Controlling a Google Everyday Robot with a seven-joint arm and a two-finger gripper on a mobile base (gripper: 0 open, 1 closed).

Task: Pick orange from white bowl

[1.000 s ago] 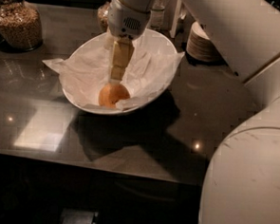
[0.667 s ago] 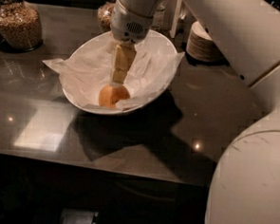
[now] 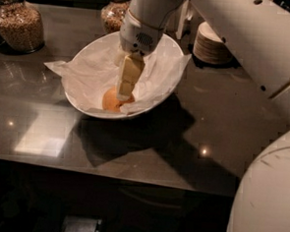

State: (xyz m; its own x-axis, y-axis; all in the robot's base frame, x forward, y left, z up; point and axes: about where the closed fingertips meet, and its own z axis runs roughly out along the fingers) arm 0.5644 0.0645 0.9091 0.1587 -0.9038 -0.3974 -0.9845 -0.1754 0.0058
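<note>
The orange (image 3: 110,101) lies at the bottom of the white bowl (image 3: 165,46), near its front rim, on the crinkled white paper lining. The bowl stands on the dark counter, left of centre. My gripper (image 3: 123,94) reaches down at a slant into the bowl from the white arm above. Its tip is at the orange's right side and covers part of the fruit.
A glass jar of grains (image 3: 21,25) stands at the back left and another jar (image 3: 113,13) behind the bowl. A stack of pale plates (image 3: 212,44) sits at the back right. My arm's white body (image 3: 273,195) fills the right side. The counter's front edge runs below the bowl.
The gripper has come down a little further onto the orange. The orange and the bowl have stayed where they were.
</note>
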